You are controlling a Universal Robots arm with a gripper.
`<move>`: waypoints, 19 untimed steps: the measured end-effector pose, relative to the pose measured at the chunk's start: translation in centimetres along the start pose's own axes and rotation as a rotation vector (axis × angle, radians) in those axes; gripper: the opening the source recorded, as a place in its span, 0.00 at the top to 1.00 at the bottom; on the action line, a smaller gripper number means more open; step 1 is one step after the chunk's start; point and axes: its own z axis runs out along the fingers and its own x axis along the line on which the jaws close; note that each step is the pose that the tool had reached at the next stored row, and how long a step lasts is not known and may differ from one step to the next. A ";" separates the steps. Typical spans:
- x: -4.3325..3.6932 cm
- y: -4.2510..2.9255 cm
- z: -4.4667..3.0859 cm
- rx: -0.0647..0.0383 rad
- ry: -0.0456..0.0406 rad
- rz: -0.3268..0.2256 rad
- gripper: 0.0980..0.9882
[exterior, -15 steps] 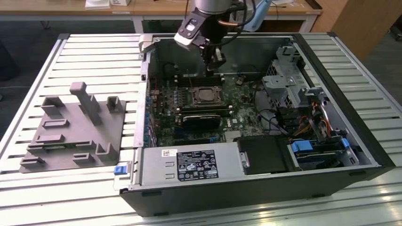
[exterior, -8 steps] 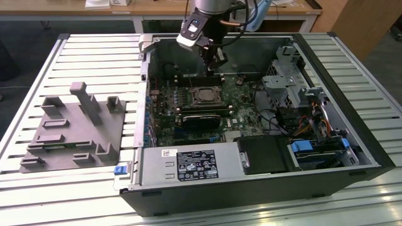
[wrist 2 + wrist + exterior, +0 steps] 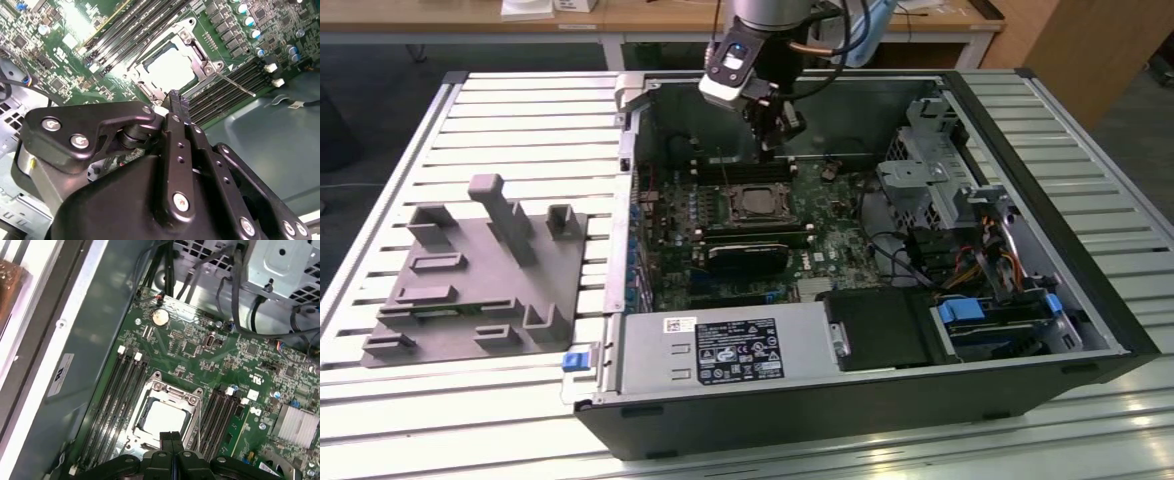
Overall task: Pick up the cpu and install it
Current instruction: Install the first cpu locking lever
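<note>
One cpu: seated in socket.
Fingers: together, empty, just above it.
Done: pick and placing, apparently.
Left: latching, perhaps.

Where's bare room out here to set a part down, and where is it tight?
Free: bare table slats on the far side and near side of the fixture, at the exterior view's left of the case. Crowded: inside the case, memory slots flank the cpu, the gripper hangs near it, and cables crowd the rest.
</note>
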 end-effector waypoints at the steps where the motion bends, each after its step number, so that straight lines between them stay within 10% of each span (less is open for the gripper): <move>1: 0.00 0.00 0.00 -0.001 0.0003 -0.013 0.99; 19: 0.01 -0.01 0.00 -0.007 0.0039 -0.156 0.99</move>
